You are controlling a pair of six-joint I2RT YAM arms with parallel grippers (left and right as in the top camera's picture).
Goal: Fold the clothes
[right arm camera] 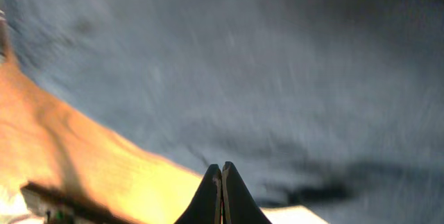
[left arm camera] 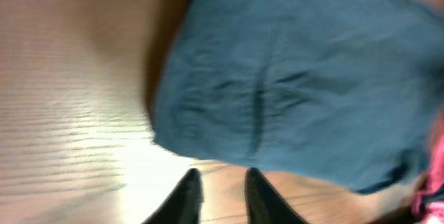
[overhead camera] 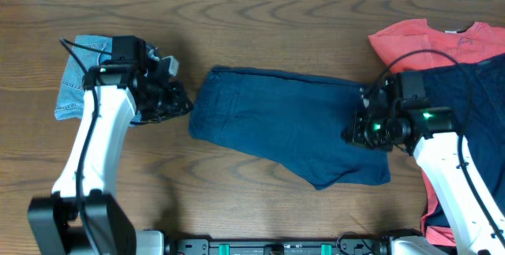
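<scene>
A navy-blue garment point(overhead camera: 284, 133) lies spread flat across the middle of the table. In the left wrist view it fills the upper part as blurred blue cloth point(left arm camera: 298, 78). My left gripper point(overhead camera: 177, 105) sits just off its left edge, over bare wood. Its fingers point(left arm camera: 187, 193) stand a little apart with nothing between them. My right gripper point(overhead camera: 355, 133) is at the garment's right edge. In the right wrist view its tips point(right arm camera: 222, 168) are pressed together over dark cloth point(right arm camera: 277, 78), with no fabric seen between them.
Light-blue denim shorts point(overhead camera: 75, 81) lie folded at the far left, behind the left arm. A coral-red T-shirt point(overhead camera: 430, 38) lies at the back right, with another navy piece point(overhead camera: 477, 105) on top of it under the right arm.
</scene>
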